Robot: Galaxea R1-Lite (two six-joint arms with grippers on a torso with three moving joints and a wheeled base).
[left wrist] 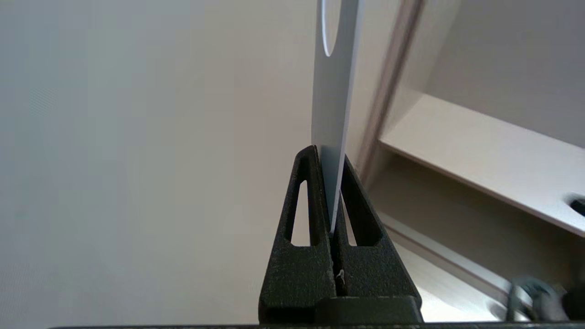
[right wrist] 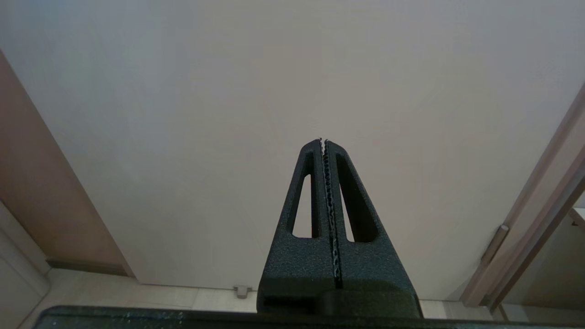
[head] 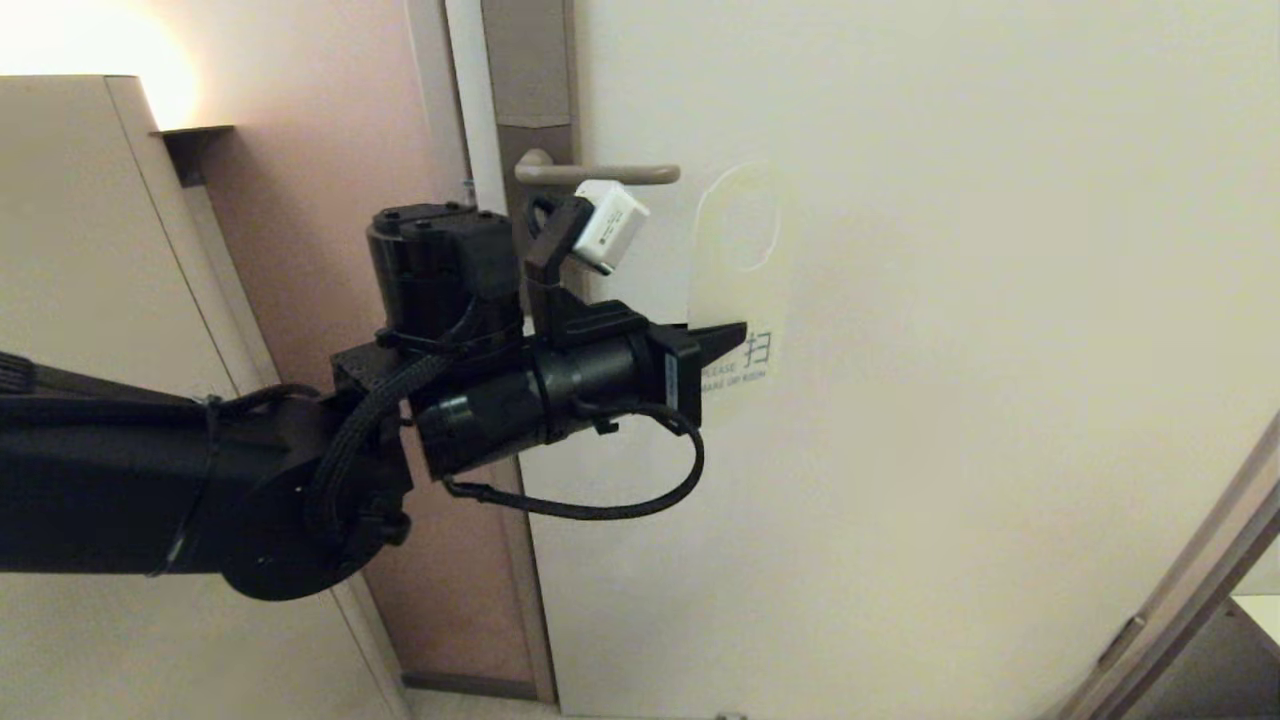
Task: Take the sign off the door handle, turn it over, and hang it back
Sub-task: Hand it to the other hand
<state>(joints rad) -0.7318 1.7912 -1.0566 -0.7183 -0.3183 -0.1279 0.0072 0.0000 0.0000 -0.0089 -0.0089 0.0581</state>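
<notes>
Head view: against the pale door [head: 950,400], the left gripper [head: 735,338] has its fingers clenched on the white-faced sign [head: 735,270], off and right of the door handle [head: 600,172]. Rehanging likely comes next: thread hole over lever. Right gripper [right wrist: 323,142] parked, clenched empty.

Legible print on white face of sign [head: 738,290] only: one large blue Chinese character "扫", with small blue capitals beneath reading "PLEASE" and "MAKE UP ROOM", partly covered. Small dark label on white block [head: 610,226] unreadable.
</notes>
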